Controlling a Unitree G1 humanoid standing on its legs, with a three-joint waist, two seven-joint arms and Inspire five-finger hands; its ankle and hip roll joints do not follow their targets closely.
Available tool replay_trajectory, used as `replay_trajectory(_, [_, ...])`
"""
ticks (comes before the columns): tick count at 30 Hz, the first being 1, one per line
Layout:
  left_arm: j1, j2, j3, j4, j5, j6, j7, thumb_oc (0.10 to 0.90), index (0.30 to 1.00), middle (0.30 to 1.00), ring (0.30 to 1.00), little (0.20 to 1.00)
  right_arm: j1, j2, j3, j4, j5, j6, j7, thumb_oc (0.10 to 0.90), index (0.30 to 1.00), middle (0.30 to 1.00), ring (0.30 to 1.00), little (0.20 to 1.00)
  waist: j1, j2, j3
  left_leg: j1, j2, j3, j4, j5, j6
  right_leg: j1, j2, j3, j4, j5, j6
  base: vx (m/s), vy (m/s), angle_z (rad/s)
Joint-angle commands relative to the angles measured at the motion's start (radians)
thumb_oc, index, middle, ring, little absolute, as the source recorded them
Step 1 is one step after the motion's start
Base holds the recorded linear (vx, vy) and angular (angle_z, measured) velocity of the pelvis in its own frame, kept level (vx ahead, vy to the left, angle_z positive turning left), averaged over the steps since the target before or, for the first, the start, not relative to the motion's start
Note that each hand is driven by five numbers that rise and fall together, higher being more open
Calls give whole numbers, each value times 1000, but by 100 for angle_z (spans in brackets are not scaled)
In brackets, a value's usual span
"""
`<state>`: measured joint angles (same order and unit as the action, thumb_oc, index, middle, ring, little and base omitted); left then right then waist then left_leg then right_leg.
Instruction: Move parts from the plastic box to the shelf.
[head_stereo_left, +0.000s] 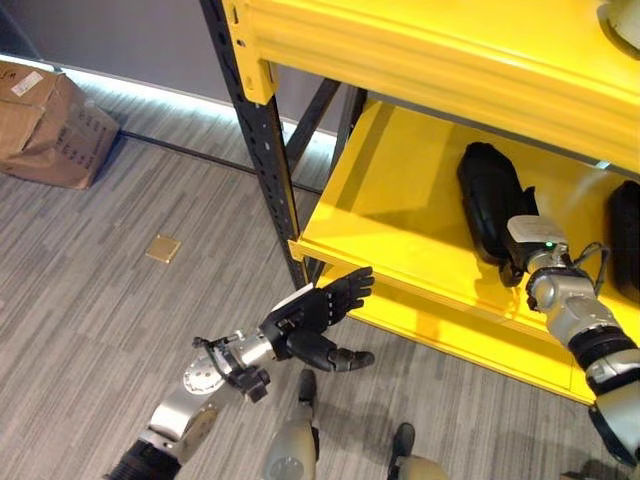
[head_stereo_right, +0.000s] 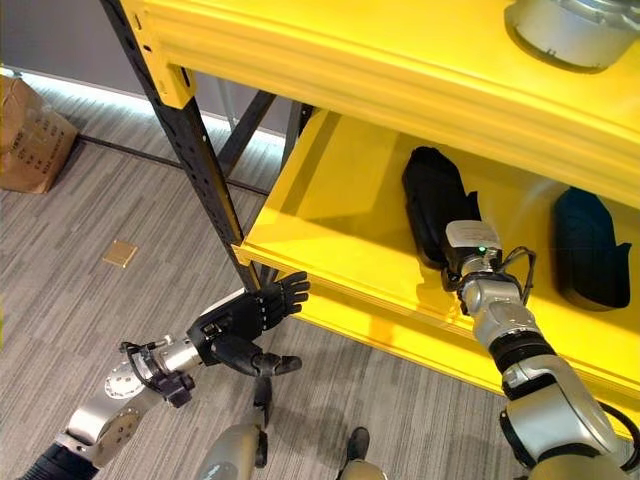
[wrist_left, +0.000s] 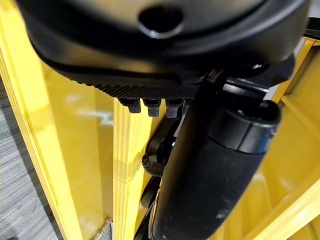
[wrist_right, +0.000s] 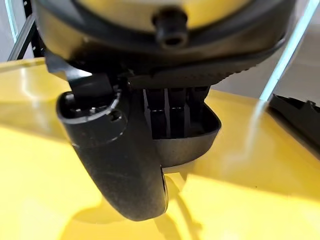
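Right hand (wrist_right: 150, 120) lies on a black part (head_stereo_right: 436, 200) on the yellow shelf (head_stereo_right: 330, 210); its grip cannot be told. Another black part (head_stereo_right: 588, 248) rests farther right. Left hand (head_stereo_right: 245, 318) hovers open, near the shelf's front edge.

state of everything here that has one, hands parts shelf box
left hand: open, fingers straight, holding nothing, just in front of the shelf edge
right hand: on the black part, grip cannot be told
black part: lying flat on the lower yellow shelf
second black part: lying on the same shelf, untouched
grey round part: resting on the upper shelf
cardboard box: on the floor, closed
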<state>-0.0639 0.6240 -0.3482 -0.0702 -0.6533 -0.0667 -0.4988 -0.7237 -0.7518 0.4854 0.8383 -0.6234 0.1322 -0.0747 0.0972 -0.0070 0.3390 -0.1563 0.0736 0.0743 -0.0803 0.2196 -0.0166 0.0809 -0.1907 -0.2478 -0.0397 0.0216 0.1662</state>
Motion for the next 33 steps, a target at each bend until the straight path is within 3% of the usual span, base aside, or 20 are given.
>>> replay_trajectory(1, [-79,-39,33,-77,-40,-96,-29,900,1000,1000,1000,1000,-45,-36,26,125,15,62,10,900,1000,1000,1000,1000,17,24,22,79,1,47,35,-188,2,-90,12,37,82,-5,-25,0,0,0])
replay_trajectory(9, [-78,-42,27,-84,-44,-91,-19,900,1000,1000,1000,1000,-57,-27,10,169,52,47,30,900,1000,1000,1000,1000,18,35,23,83,2,45,43,-190,0,-89,9,27,96,-16,-33,19,0,0])
replay_trajectory(15, [-76,-51,27,-89,-43,-90,-7,900,1000,1000,1000,1000,-60,-10,-8,183,169,24,74,900,1000,1000,1000,1000,19,46,29,79,2,42,51,-187,-2,-93,9,18,117,-30,-44,0,0,0])
replay_trajectory(21, [-83,-57,34,-93,-45,-75,-9,900,1000,1000,1000,1000,-53,17,-51,189,368,-18,163,900,1000,1000,1000,1000,17,50,37,82,2,41,61,-190,-3,-89,4,13,130,-38,-50,12,2,0])
replay_trajectory(25, [-86,-64,35,-96,-41,-64,0,900,1000,1000,1000,1000,-29,43,-85,182,439,-32,156,900,1000,1000,1000,1000,11,48,41,87,4,43,73,-195,-2,-87,4,12,143,-45,-56,36,-3,-1])
replay_trajectory(33, [-79,-68,26,-89,-41,-70,12,900,1000,1000,1000,1000,-8,72,-119,136,419,-58,86,900,1000,1000,1000,1000,1,52,42,97,7,45,82,-199,-1,-83,3,20,154,-48,-58,23,4,0])
